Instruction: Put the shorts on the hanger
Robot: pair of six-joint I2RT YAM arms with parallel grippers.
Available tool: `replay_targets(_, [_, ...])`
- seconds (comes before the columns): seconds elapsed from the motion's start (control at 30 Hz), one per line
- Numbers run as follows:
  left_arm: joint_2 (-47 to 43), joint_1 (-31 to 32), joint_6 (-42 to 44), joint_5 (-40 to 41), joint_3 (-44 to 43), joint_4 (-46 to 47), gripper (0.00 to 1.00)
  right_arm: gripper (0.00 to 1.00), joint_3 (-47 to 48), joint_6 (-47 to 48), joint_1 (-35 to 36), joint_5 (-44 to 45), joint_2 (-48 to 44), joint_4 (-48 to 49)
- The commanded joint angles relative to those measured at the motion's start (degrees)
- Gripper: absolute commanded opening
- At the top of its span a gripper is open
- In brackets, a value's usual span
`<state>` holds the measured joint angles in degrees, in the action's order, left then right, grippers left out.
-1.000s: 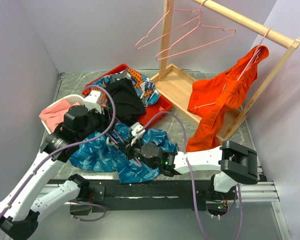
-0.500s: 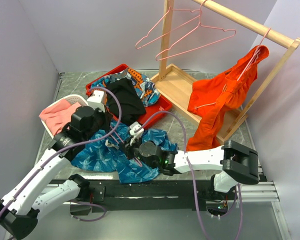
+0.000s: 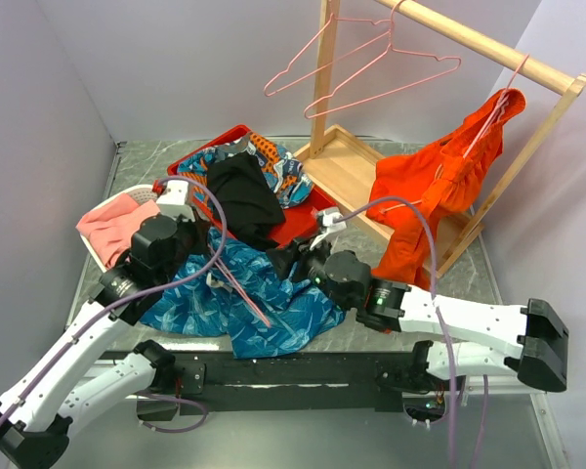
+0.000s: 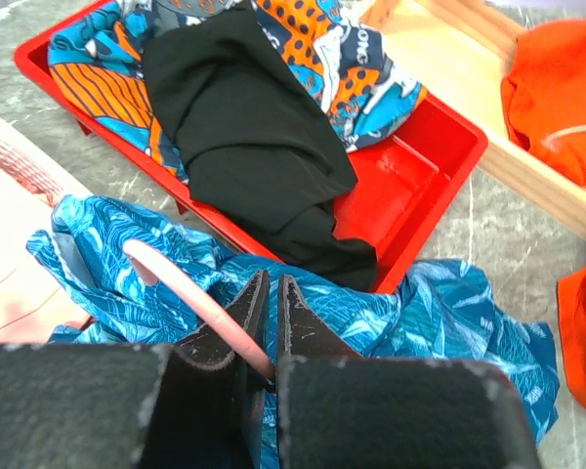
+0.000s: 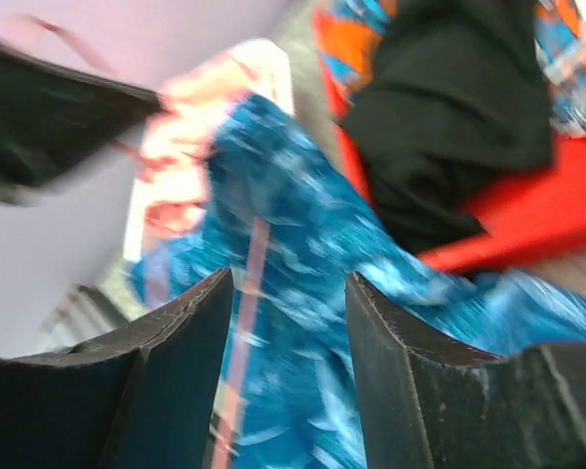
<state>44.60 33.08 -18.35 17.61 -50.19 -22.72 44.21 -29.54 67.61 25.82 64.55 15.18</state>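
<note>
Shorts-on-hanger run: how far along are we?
Done: a hanger lies across the shorts heaped on the table. In hand: left gripper is shut on the hanger wire; right gripper is open, holding nothing. Left: the shorts are not yet draped over the hanger.

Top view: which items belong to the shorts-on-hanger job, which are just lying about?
Job: shorts, hanger in the shut left hand, open right hand.
Lying about: red tray, black garment, multicolour cloth, orange garment, spare hangers, wooden rack.
</note>
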Motion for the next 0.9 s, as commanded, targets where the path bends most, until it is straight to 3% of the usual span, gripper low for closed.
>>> replay_targets(0.0, [-1.4, 0.3, -1.8, 3.2, -0.1, 4.6, 0.01, 0.56, -2.0, -3.4, -1.2, -4.8, 5.0, -8.2])
replay_targets(0.27, [-0.4, 0.4, -2.8, 4.5, -0.4, 5.1, 0.01, 0.56, -7.5, -7.1, 3.1, 2.9, 7.2, -12.1])
replay_targets(0.4, [-0.7, 0.4, -3.1, 6.1, -0.6, 5.3, 0.01, 0.63, -9.4, -6.2, 5.6, 2.7, 9.3, -10.5])
replay_targets(0.5, [-0.7, 0.3, -3.7, 7.0, -0.8, 5.6, 0.01, 0.66, -7.5, -5.0, 8.2, 5.0, 13.2, -10.8])
replay_targets(0.87, [-0.6, 0.4, -3.8, 7.6, -1.1, 6.5, 0.01, 0.64, 0.2, -7.5, 7.4, 15.6, 24.8, -12.7])
